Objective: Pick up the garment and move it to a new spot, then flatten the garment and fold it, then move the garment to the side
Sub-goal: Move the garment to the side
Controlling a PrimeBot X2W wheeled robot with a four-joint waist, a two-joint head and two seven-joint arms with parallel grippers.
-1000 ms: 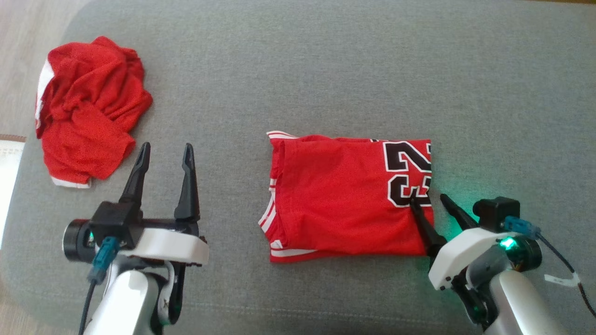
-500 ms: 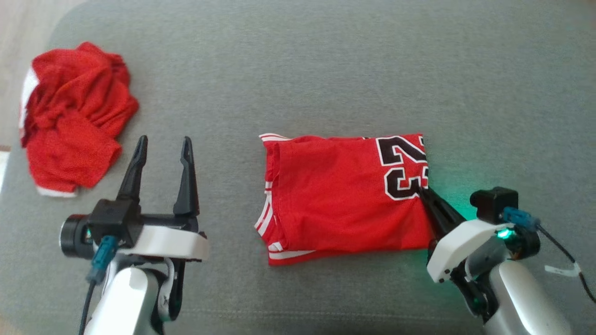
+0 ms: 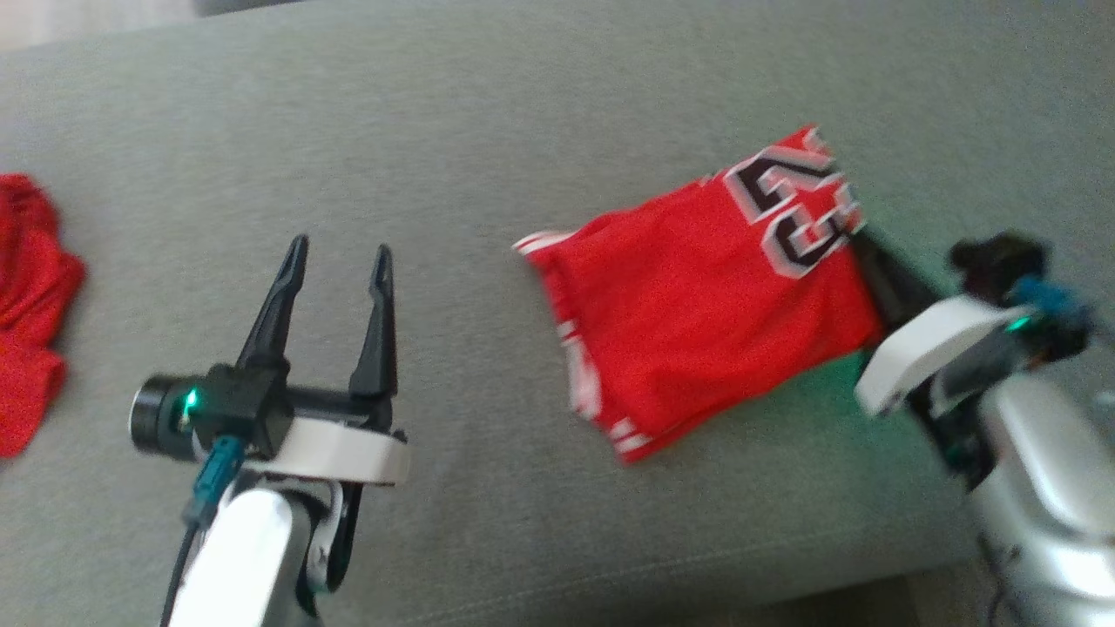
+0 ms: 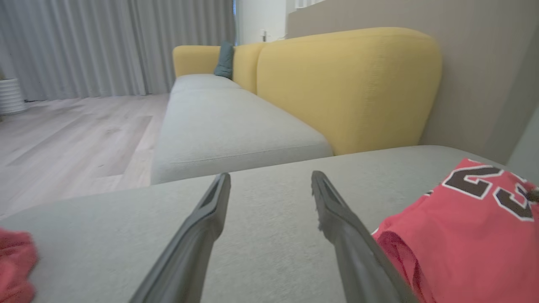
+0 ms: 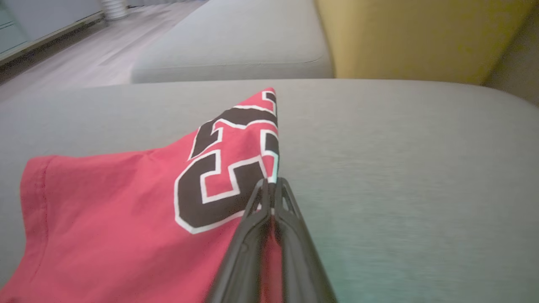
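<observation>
The garment [image 3: 697, 287] is a folded red jersey with a black "23", lying skewed on the grey cushion [image 3: 523, 131]. My right gripper [image 3: 858, 244] is shut on its right edge, just below the number. In the right wrist view the fingers of this gripper [image 5: 271, 185] meet on the garment's [image 5: 126, 210] edge, and that side looks slightly raised. My left gripper [image 3: 341, 248] is open and holds nothing, hovering left of the jersey. The left wrist view shows that gripper [image 4: 270, 176] with the jersey [image 4: 463, 227] at its right.
A crumpled red cloth [image 3: 26, 305] lies at the far left of the cushion, also in the left wrist view [image 4: 12, 269]. The cushion's front edge [image 3: 784, 592] runs along the bottom right. A yellow sofa back [image 4: 345, 84] rises behind.
My right gripper has shut on the jersey's right edge, and the jersey has slid and turned with it. The head camera has swung, shifting the whole picture. My left gripper stays open.
</observation>
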